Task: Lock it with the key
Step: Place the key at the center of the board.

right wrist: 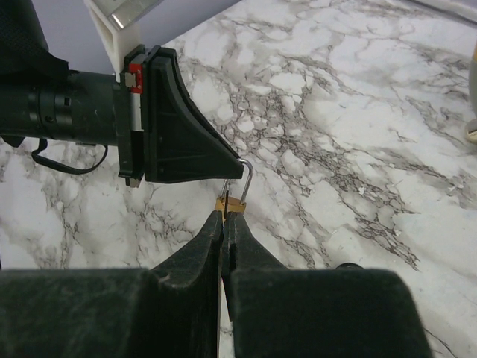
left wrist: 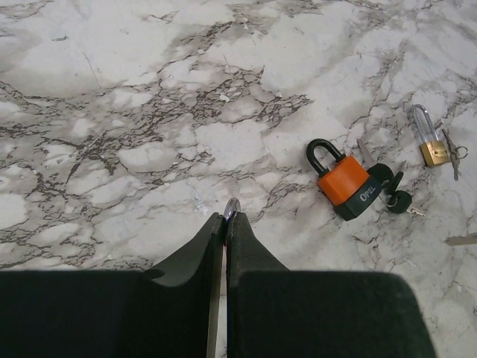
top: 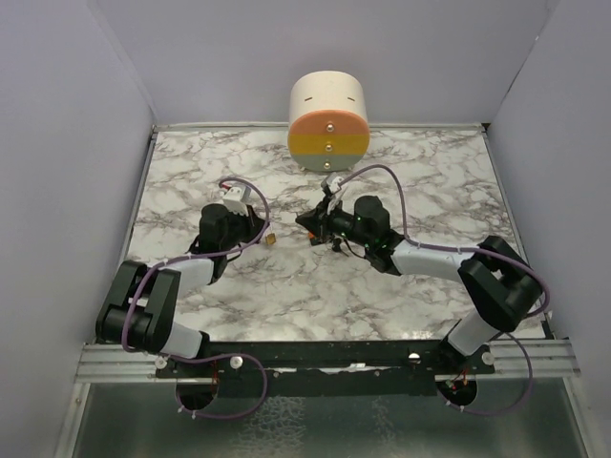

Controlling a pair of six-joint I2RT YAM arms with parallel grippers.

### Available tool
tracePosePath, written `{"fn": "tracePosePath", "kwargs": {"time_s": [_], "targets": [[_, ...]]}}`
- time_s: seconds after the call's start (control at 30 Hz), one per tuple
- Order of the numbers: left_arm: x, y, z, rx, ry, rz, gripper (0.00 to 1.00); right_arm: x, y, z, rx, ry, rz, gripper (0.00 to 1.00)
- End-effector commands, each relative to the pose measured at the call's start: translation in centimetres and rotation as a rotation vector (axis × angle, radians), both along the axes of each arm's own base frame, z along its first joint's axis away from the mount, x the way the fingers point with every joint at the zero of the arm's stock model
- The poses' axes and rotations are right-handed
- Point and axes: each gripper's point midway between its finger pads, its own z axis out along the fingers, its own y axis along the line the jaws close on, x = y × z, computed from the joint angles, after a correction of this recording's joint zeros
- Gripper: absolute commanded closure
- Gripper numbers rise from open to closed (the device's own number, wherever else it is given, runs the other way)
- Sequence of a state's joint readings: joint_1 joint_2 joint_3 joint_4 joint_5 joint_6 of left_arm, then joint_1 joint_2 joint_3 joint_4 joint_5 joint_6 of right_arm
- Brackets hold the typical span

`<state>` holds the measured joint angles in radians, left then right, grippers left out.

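My left gripper [top: 260, 232] is shut on the silvery shackle [left wrist: 232, 206] of a small brass padlock [top: 272, 239] and holds it above the marble table. In the right wrist view the padlock [right wrist: 237, 202] hangs from the left gripper's black finger [right wrist: 179, 127]. My right gripper [right wrist: 226, 218] is shut just in front of the padlock body. A thin dark blade sticks out between its tips, and I cannot tell what it belongs to. The black-headed key bunch [left wrist: 393, 195] lies on the table against an orange padlock [left wrist: 346, 185].
A second small brass padlock [left wrist: 431, 145] with a thin key beside it lies further right on the table. A cream cylinder with orange and yellow bands [top: 328, 119] stands at the back edge. Grey walls close in both sides.
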<state>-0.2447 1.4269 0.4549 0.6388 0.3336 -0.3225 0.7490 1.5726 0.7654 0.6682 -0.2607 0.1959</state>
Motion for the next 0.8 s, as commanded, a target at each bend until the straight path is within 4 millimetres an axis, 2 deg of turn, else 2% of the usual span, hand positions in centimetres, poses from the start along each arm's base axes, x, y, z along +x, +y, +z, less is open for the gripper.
{"fn": "tracePosePath", "kwargs": {"time_s": [0.0, 0.17, 0.4, 0.53, 0.77], "targets": [[0.6, 0.0, 0.2, -0.021, -0.009, -0.012, 1.00, 0.9, 1.7, -1.8, -0.025, 0.048, 0.009, 0.98], [0.5, 0.3, -2.9, 0.039, 0.108, -0.035, 1.00, 1.3, 2.8, -4.3, -0.054, 0.102, 0.023, 0.99], [0.8, 0.3, -4.6, 0.067, 0.172, -0.043, 1.00, 1.6, 4.7, -6.8, -0.085, 0.148, 0.057, 0.99], [0.7, 0.6, -5.8, 0.096, 0.220, -0.041, 1.00, 2.2, 5.3, -8.1, -0.095, 0.171, 0.055, 0.99], [0.6, 0.8, -6.8, 0.115, 0.274, -0.032, 1.00, 2.8, 6.0, -10.6, -0.117, 0.215, 0.046, 0.99]]}}
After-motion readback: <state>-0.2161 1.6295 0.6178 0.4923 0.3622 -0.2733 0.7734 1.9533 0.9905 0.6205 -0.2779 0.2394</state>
